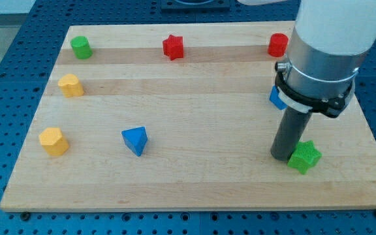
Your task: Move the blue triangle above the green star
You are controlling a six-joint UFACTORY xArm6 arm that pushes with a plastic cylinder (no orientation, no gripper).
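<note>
You are viewing a wooden surface (194, 183) lying on a blue perforated base (5, 72). The arm (325, 46) is entering from the view's top right, and its dark rod is standing upright with my tip (283, 156) resting on the surface at the view's lower right. This arm is carrying no fingers, so there is no spread or pinched state to report; the rod alone is making contact. The green star (305, 156) is sitting just beside my tip, on its right side in the view, and appears to be touching the rod. The blue triangle (135, 140) is lying well apart from the star, toward the view's lower left of centre, roughly level with the star rather than above it. A second blue block (276, 98) is showing only partly behind the arm's collar, so you cannot tell its shape. Along the view's top edge you are seeing a green cylinder (80, 47) at the left, a red star (173, 47) near the middle, and a red cylinder (278, 44) at the right, just beside the arm. Two yellow blocks are sitting at the view's left: the upper yellow block (70, 85) below the green cylinder, and the lower yellow block (53, 141) left of the blue triangle; their exact shapes are unclear.
</note>
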